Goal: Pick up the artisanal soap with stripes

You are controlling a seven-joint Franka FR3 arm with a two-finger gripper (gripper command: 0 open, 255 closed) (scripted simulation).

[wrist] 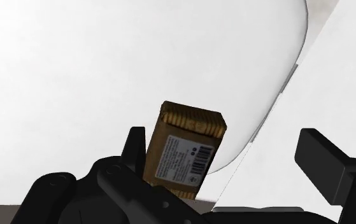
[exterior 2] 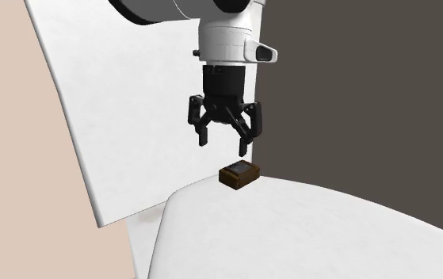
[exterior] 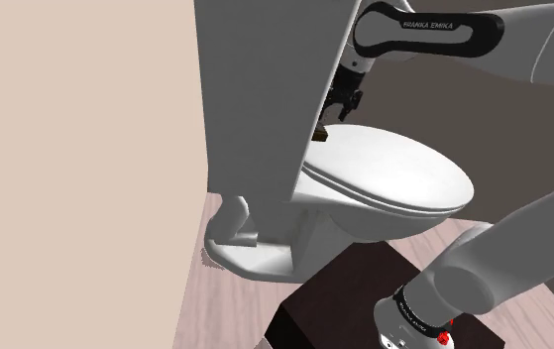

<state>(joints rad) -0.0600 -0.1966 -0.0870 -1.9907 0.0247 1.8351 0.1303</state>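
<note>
A small brown soap bar (exterior 2: 238,174) with a printed label and barcode lies flat on the back of a white toilet lid (exterior 2: 307,230), close to the tank. My black gripper (exterior 2: 223,145) hangs a short way above it, open and holding nothing. In the wrist view the soap bar (wrist: 183,149) lies just inside one of the fingers (wrist: 135,149), with the other finger well off to its side; the gripper (wrist: 227,159) does not touch it. In the shoulder view the soap bar (exterior: 321,132) peeks out beside the tank under the gripper (exterior: 344,107).
The tall white tank (exterior: 265,89) rises right behind the soap and hides part of it in the shoulder view. The shut toilet lid (exterior: 393,169) slopes away toward its rounded front. The dark stand (exterior: 344,297) sits on the wood floor below. A beige wall runs along the shoulder view's left.
</note>
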